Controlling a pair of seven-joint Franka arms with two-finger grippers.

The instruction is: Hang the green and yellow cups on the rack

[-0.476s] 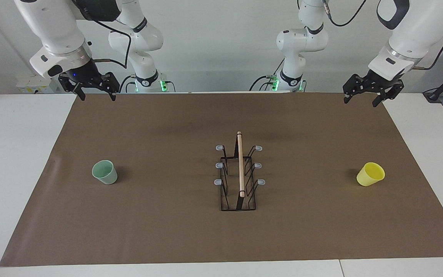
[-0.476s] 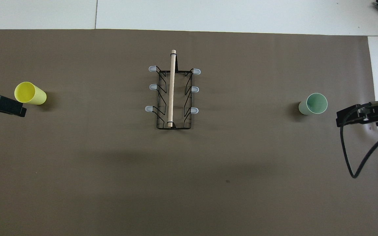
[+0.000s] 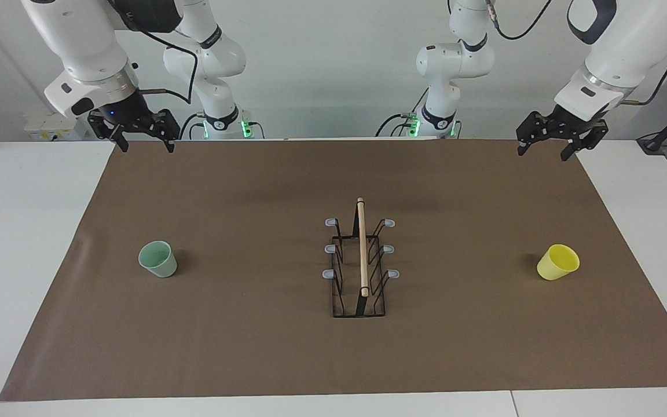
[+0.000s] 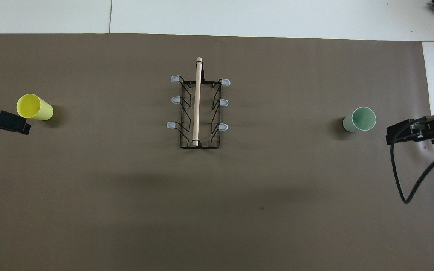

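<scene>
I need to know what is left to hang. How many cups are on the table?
2. The green cup stands on the brown mat toward the right arm's end; the yellow cup stands toward the left arm's end. The rack between them holds none.

Brown mat (image 3: 252,191) spread flat over white worktop (image 3: 26,231), reaching under both raised grippers.

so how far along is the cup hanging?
Nothing done yet. All six prongs of the rack are bare. The green cup and yellow cup stand upright on the brown mat, one toward each end. Nothing in hand: left hand and right hand hang open, empty. Both cups remain.
</scene>
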